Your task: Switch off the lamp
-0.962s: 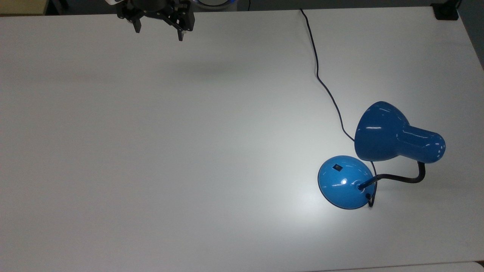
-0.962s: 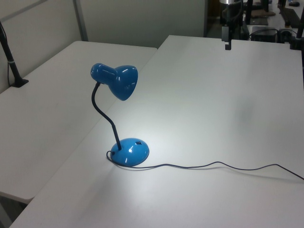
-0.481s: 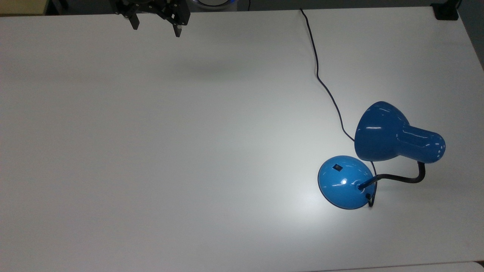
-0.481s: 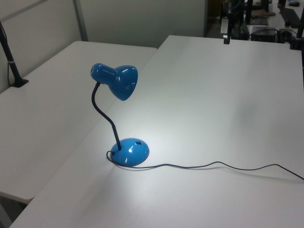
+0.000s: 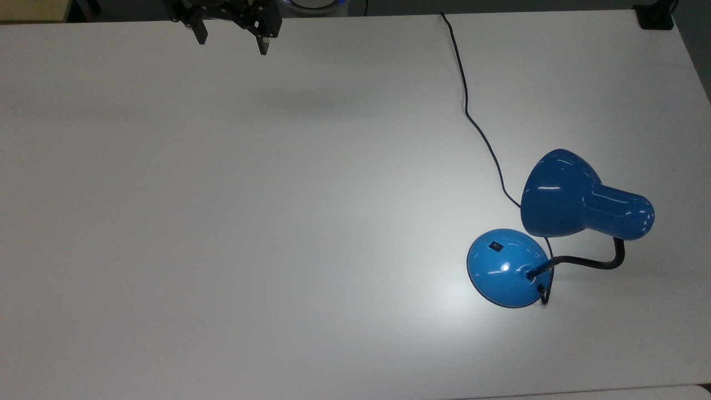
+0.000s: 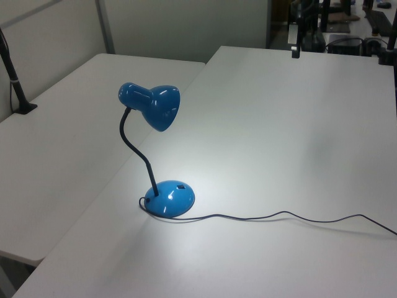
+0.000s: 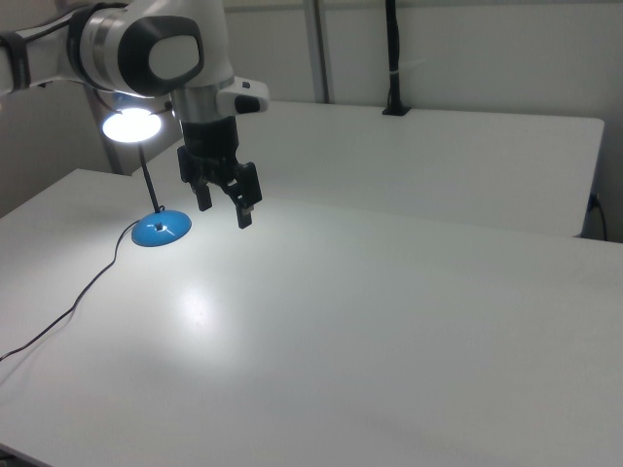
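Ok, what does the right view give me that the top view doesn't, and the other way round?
The right view alone looks into the bell-shaped shade, which glows brightly, so the glossy blue desk lamp is lit; it also shows the white arm above the open claw.

The top view alone shows the thin black cord running to the table's far edge.

Both show the claw hanging over the white table, well apart from the lamp.

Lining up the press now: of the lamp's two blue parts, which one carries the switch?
The round domed base on the table, not the shade held up on the gooseneck. The small black switch sits on its top, on the side away from the gooseneck.
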Controlling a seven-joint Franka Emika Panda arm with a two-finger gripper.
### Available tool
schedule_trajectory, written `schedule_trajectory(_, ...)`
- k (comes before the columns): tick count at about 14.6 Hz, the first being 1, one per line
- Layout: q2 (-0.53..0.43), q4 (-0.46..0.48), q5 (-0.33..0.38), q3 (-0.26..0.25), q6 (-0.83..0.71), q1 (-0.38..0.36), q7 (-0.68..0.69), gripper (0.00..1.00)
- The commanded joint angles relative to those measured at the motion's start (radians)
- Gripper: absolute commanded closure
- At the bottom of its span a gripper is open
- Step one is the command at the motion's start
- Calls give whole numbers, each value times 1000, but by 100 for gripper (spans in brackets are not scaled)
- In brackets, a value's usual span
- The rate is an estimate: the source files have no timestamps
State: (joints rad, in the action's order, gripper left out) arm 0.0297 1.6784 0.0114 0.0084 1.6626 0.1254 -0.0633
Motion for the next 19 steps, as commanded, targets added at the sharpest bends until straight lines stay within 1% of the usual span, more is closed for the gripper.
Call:
schedule_trajectory(1, -5, 12, -4, -4, 6, -13, 16, 32)
schedule_trajectory(2, -1, 12, -4, -5, 8, -20, 23, 55)
schedule_trajectory(3, 2, 11, -5, -7, 12, -21, 54, 71)
schedule_trajectory(4, 13, 11, -5, -10, 14, -32, 124, 87)
schedule_trajectory(5, 22, 11, -5, -18, 14, -55, 213, 96)
schedule_trajectory(6, 24, 11, -5, -31, 16, -79, 283, 100)
schedule_trajectory(7, 29, 11, -5, -39, 22, -104, 319, 100)
schedule_trajectory(9, 42, 12, -4, -42, 70, -145, 341, 100)
schedule_trajectory(10, 64, 15, -5, -42, 106, -185, 390, 100)
schedule_trajectory(11, 81, 15, -2, -42, 120, -205, 431, 100)
schedule_trajectory(13, 114, 11, 7, -51, 182, -251, 447, 100)
schedule_trajectory(15, 148, 11, 12, -71, 271, -317, 448, 100)
schedule_trajectory(18, 208, 9, 22, -73, 403, -380, 445, 100)
schedule_trajectory(19, 231, 9, 38, -71, 481, -401, 445, 100)
